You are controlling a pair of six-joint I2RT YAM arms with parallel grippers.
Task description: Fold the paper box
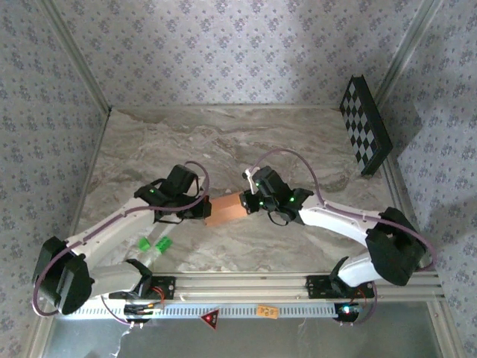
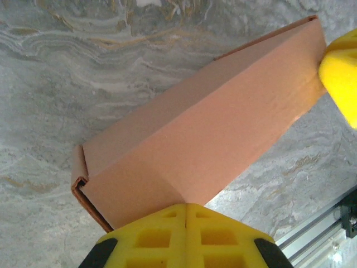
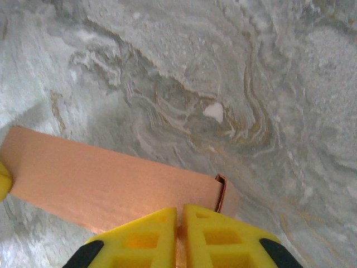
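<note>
- The paper box (image 1: 226, 209), folded up and not flat, sits about mid-bench (image 1: 298, 142), stretched between the two tools.
- The left tool (image 2: 186, 207) has its yellow fingers (image 2: 156, 237) together, clamped on one end of the box; a folded lip shows at the corner beside them.
- The right tool (image 3: 179, 215) pinches the opposite end, with a thin card edge between its fingers.
- Two green pieces (image 1: 154, 246) lie near the bench's near-left edge.
- A checkerboard panel (image 1: 365, 136) leans at the far-right corner.

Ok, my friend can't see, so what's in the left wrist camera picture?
The yellow left gripper, shut, pinches one end of the salmon-orange paper box, with the grey marbled table behind it. A second yellow fingertip touches its far corner.
</note>
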